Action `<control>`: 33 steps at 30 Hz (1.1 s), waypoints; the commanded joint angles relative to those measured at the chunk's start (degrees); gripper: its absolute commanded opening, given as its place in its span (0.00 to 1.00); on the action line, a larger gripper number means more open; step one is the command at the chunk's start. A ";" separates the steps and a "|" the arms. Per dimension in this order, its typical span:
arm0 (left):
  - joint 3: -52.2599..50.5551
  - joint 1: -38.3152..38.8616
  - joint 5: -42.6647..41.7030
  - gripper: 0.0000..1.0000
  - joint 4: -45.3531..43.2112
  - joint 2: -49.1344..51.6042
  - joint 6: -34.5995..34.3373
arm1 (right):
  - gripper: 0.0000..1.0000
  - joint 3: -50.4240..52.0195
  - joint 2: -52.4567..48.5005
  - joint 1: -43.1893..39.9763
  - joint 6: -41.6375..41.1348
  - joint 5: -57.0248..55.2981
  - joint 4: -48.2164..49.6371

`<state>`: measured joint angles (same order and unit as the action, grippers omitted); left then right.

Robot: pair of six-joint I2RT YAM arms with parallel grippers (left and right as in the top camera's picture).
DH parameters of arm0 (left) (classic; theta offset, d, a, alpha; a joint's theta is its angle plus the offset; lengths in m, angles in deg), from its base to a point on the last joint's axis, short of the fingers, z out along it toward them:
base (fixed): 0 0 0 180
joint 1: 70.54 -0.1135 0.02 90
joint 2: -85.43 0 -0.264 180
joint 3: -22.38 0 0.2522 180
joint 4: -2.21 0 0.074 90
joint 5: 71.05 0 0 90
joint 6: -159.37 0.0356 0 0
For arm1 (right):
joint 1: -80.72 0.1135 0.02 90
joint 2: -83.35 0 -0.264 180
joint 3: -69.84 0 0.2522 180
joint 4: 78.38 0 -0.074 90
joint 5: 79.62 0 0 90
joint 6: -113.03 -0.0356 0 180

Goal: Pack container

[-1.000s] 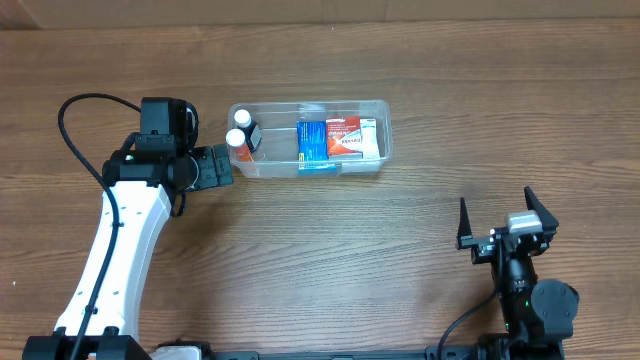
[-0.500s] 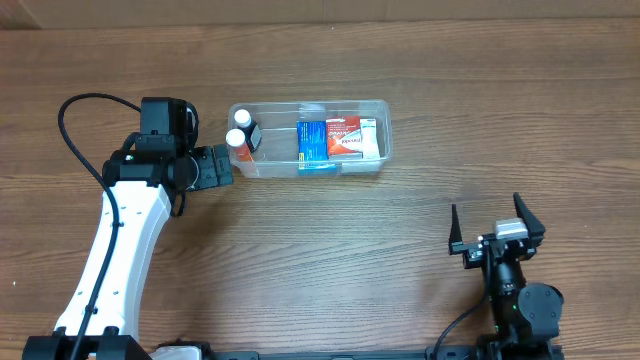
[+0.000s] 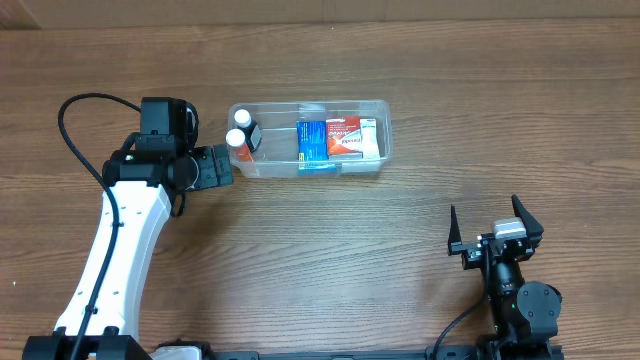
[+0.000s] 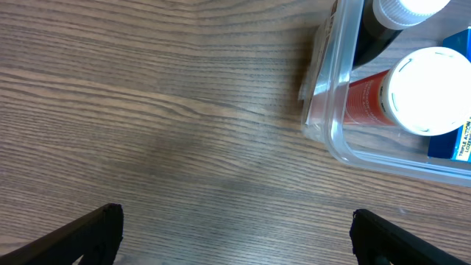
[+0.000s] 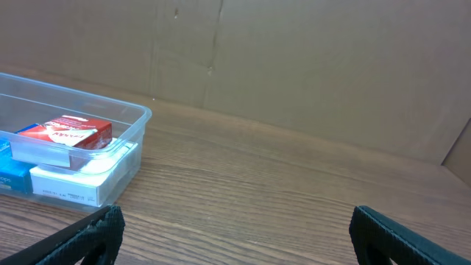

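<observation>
Lately the only thing to move is the right claw (image 3: 488, 232): over the last second it has sunk a little, with hardly any sideways movement, and it has almost stopped now. Its fingers stand wide apart with nothing between them. The left claw (image 3: 222, 166) has not shifted; it hangs just off the container's short end, and its wrist view shows both fingertips (image 4: 96, 224) spread wide over bare surface (image 4: 147, 110), holding nothing. Ahead of that claw, the container sits on the surface with two white-capped bottles (image 4: 423, 88) standing in its near end; farther in lie a blue box (image 3: 313, 142) and a red-and-white box (image 5: 70, 132). No loose item shows on the surface near either claw. With both claws empty and the right one nearly still, I judge the packing to be finished or nearly so.
</observation>
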<state>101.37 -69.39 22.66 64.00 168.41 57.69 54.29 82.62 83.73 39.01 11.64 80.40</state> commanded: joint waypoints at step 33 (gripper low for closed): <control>-0.70 0.39 5.46 1.00 -3.30 -0.83 1.51 | 1.00 0.22 0.57 0.15 -0.79 0.11 0.39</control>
<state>101.35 -69.39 24.89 63.56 168.41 57.97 54.29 82.62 83.73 38.66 11.64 80.38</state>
